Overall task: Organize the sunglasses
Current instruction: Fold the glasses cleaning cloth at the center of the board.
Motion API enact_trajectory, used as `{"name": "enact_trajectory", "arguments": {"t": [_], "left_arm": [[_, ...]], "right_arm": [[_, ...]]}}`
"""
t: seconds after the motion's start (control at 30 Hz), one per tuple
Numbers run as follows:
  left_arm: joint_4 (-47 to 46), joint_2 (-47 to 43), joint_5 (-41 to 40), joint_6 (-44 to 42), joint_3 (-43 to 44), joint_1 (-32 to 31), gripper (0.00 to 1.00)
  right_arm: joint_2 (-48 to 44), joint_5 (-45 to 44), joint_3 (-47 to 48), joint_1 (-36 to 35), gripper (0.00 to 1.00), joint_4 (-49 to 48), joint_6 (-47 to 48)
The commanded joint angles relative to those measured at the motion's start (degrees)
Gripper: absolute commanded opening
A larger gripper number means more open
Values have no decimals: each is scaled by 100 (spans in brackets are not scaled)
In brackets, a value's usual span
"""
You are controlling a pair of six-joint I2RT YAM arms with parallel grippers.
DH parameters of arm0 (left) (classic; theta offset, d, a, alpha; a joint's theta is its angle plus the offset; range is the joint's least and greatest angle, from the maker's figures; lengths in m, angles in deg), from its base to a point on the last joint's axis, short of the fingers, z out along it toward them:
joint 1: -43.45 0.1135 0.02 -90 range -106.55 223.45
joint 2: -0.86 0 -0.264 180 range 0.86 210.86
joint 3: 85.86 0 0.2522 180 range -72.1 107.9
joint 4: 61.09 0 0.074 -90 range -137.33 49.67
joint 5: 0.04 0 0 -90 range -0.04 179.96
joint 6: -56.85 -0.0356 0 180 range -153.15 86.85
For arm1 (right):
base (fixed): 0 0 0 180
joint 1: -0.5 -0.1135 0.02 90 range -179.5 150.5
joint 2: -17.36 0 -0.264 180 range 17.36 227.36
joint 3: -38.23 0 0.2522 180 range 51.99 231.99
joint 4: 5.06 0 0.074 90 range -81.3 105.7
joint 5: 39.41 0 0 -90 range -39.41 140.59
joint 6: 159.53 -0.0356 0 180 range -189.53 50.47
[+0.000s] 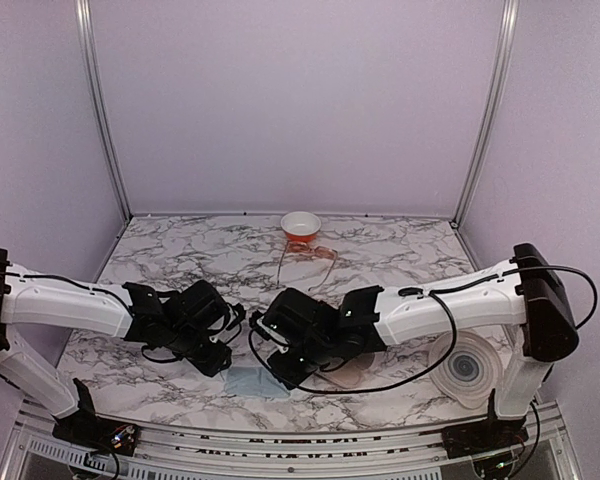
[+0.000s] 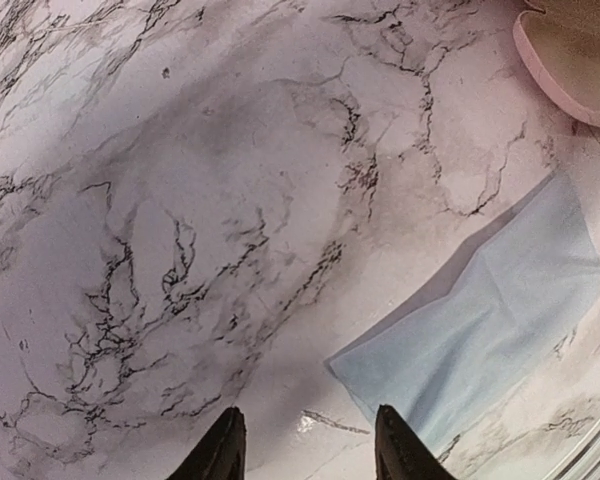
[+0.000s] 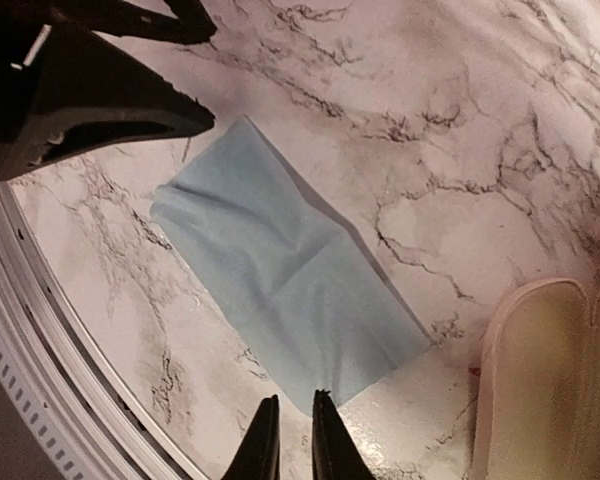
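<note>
The orange-brown tinted sunglasses (image 1: 308, 258) lie on the marble table just in front of a small orange-and-white bowl (image 1: 300, 225), far from both grippers. The pale pair does not show in any view. My left gripper (image 1: 216, 356) hovers low over bare marble, open and empty in the left wrist view (image 2: 306, 452), with the light blue cloth (image 2: 485, 325) just to its right. My right gripper (image 1: 280, 372) is over the near edge of the cloth (image 3: 285, 265). Its jaws (image 3: 296, 440) stand a narrow gap apart, with the cloth's edge at the fingertips.
An open pink case (image 1: 346, 372) lies under my right arm, and shows at the edge of the left wrist view (image 2: 575, 55) and of the right wrist view (image 3: 540, 380). A pale round lidded thing (image 1: 468, 368) sits at the front right. The table's near rail (image 3: 40, 350) is close.
</note>
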Motion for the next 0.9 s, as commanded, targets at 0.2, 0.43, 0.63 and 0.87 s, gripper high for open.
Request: {"name": "enact_trajectory", "arguments": {"t": [0.2, 0.43, 0.63, 0.87], "left_arm": [[-288, -14, 354, -1757, -27, -97, 43], [-317, 116, 694, -3004, -80, -101, 46], [-324, 401, 388, -3577, -86, -88, 43], [-601, 649, 339, -3775, -86, -9, 38]], "right_arm": [[-622, -255, -339, 314, 13, -34, 71], [-755, -285, -592, 333, 13, -227, -21], [-924, -261, -885, 367, 13, -408, -39], [-992, -172, -1076, 408, 13, -571, 5]]}}
